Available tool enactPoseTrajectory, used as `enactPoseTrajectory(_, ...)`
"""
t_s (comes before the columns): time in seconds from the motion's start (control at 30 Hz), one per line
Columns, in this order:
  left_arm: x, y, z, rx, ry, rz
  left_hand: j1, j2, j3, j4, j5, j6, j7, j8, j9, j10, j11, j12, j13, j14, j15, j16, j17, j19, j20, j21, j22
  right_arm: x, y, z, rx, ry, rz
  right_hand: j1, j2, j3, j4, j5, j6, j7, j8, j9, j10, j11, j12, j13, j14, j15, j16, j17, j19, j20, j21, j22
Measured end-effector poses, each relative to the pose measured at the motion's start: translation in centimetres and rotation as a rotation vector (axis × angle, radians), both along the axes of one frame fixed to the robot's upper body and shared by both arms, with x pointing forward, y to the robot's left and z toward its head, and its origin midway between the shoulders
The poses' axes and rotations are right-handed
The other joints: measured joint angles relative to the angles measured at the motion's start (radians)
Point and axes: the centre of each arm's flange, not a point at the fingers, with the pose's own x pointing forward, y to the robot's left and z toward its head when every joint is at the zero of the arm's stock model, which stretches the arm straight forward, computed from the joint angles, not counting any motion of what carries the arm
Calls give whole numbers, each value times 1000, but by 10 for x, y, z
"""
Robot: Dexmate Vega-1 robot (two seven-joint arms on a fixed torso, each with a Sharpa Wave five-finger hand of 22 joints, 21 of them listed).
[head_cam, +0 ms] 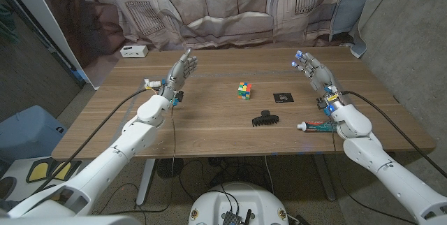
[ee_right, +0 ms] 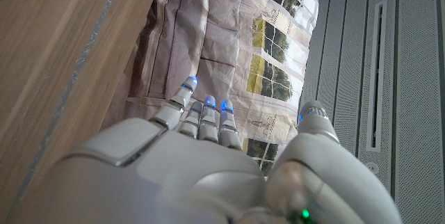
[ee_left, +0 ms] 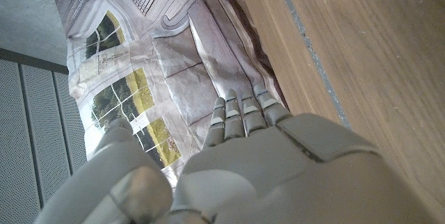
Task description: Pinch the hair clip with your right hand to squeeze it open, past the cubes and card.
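A black claw hair clip (head_cam: 265, 118) lies on the wooden table (head_cam: 209, 127) near the front middle. Behind it sits a multicoloured puzzle cube (head_cam: 244, 91) and, to its right, a small black card (head_cam: 283, 98). My right hand (head_cam: 312, 70) is raised over the table's right side, fingers apart and pointing away, holding nothing; it is well to the right of the clip. My left hand (head_cam: 181, 70) is raised over the left side, also with fingers apart and nothing in it. The wrist views show each hand's back, my left hand (ee_left: 264, 161) and my right hand (ee_right: 201, 161), facing the curtain.
A tube with a white cap (head_cam: 316, 126) lies by my right forearm near the front edge. A small white box (head_cam: 133, 51) sits at the back left corner. A printed curtain (head_cam: 230, 5) hangs behind the table.
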Motion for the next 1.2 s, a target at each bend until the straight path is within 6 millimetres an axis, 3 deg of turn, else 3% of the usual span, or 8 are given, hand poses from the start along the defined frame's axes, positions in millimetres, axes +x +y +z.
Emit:
enactPoseTrajectory(0.5, -2, 11, 4, 17, -14, 7, 7, 7, 4, -4, 0, 5, -5, 0, 0, 0, 0, 0, 0, 0, 0, 0, 0, 0, 0, -8, 0, -28, 12, -9, -35, -31, -47, 1, 1, 0, 0, 0, 3, -4, 0, 0, 16, -2, 0, 0, 18, -3, 2, 3, 15, -3, 0, 0)
enactPoseTrajectory(1.2, -5, 8, 1, 30, -22, -18, 12, 12, 5, -11, 0, 11, 0, 0, 0, 0, 0, 0, -5, 5, 5, 0, 0, 0, 0, -8, 0, -63, 21, -25, -46, -49, -71, 8, 0, 0, 0, 0, 7, -7, 0, 0, 23, -2, 0, 0, 21, 0, 2, 2, 23, -2, -7, 0)
